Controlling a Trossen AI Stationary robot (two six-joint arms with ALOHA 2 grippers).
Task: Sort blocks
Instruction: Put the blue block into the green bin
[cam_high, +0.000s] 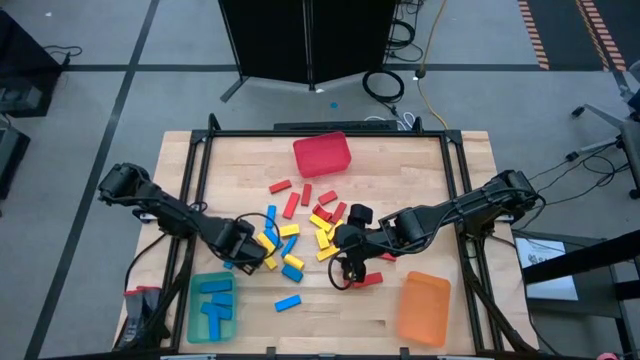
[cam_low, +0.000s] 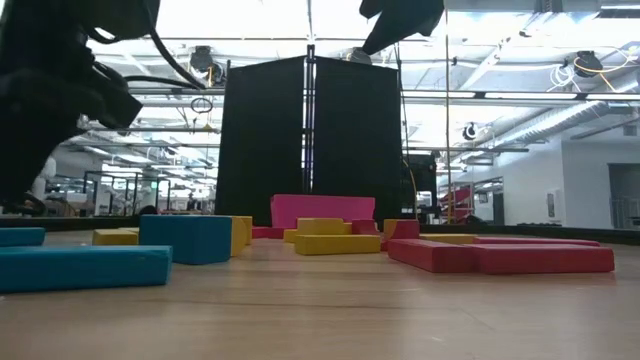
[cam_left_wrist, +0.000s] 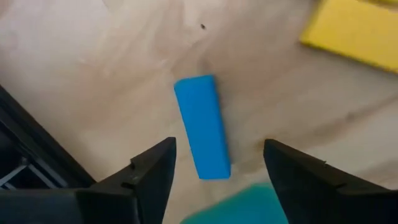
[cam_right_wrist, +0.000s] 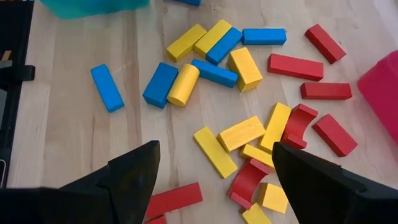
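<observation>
Left gripper (cam_left_wrist: 214, 171) wide over blue block (cam_left_wrist: 202, 126)

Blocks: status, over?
Left gripper open over a blue block by the green bin. Right gripper open above the pile. Nothing blocking.

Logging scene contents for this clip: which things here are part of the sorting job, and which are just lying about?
Part of the job:
- small flat red, yellow and blue blocks
- red plastic bin
- teal plastic bin
- orange plastic bin
- left gripper, right gripper

Lying about:
- black folding screen
- coiled cables
</observation>
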